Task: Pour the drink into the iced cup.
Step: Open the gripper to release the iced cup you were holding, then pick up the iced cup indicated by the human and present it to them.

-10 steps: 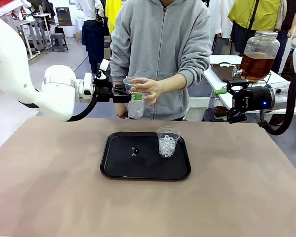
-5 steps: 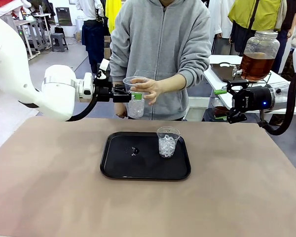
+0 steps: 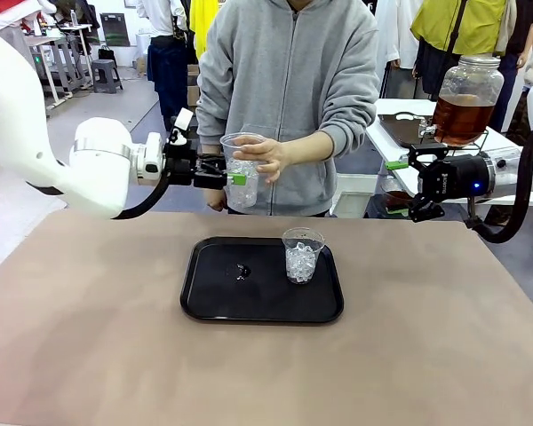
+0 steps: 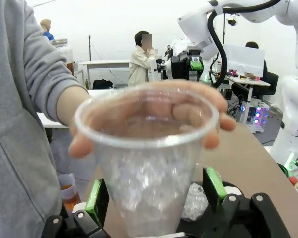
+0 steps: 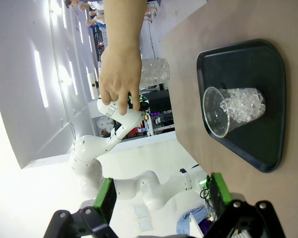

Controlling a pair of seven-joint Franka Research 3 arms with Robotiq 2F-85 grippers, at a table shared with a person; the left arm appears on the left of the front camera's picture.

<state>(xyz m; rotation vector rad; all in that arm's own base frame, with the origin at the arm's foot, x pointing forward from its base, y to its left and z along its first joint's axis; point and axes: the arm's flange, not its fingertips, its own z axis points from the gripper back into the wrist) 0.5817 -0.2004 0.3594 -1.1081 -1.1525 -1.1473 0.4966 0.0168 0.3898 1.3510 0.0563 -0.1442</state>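
Note:
The person's hand (image 3: pixel 265 158) holds a clear iced cup (image 3: pixel 242 182) by its rim above the table's far edge. My left gripper (image 3: pixel 234 178) stands open around the cup's lower part. In the left wrist view its green pads (image 4: pixel 95 200) flank the cup (image 4: pixel 146 163) with a gap on either side. A second cup of ice (image 3: pixel 302 255) stands on the black tray (image 3: pixel 213 302). The amber drink fills a glass jar with a spigot (image 3: pixel 465 99) at the far right. My right gripper (image 3: pixel 400 188) hangs open below the spigot, with nothing between its fingers (image 5: pixel 105 199).
A side table (image 3: pixel 400 133) carries the jar at the back right. A wet spot (image 3: pixel 241 270) lies on the tray's left half. A small cup with amber liquid (image 4: pixel 68 186) stands low beside the person. Brown tabletop (image 3: pixel 266 373) spreads around the tray.
My left gripper has opened, let go of the iced cup and drawn back slightly to the left. The person's hand keeps holding the cup. The right arm has not moved.

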